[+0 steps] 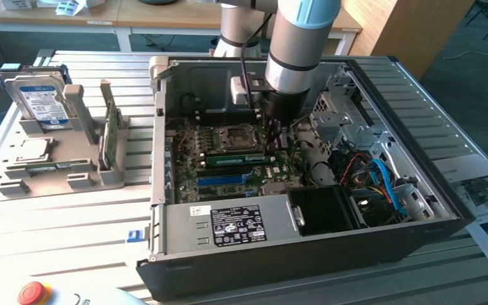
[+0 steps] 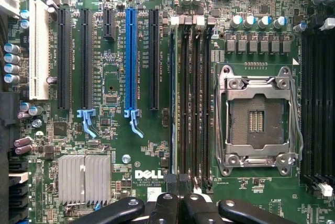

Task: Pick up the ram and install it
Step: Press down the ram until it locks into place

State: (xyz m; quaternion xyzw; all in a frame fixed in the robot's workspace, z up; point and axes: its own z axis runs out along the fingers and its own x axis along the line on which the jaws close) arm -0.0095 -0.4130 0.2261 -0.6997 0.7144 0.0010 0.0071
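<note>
Exterior view overlooks the motherboard (image 1: 236, 159); wrist view faces it closely.

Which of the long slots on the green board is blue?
The long blue expansion slot, with a light-blue clip at one end. The long slots on both sides of it are black, and another further along is white.

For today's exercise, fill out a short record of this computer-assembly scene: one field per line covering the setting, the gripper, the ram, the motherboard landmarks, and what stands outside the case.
setting: open computer case on a slatted table
gripper: gripper shut, lowered inside the case over the memory slots
ram: green stick standing on edge in a memory slot beside the arm
landmarks: empty processor socket, blue expansion slot, heatsink
outside: hard drive upright in a grey holder
</note>
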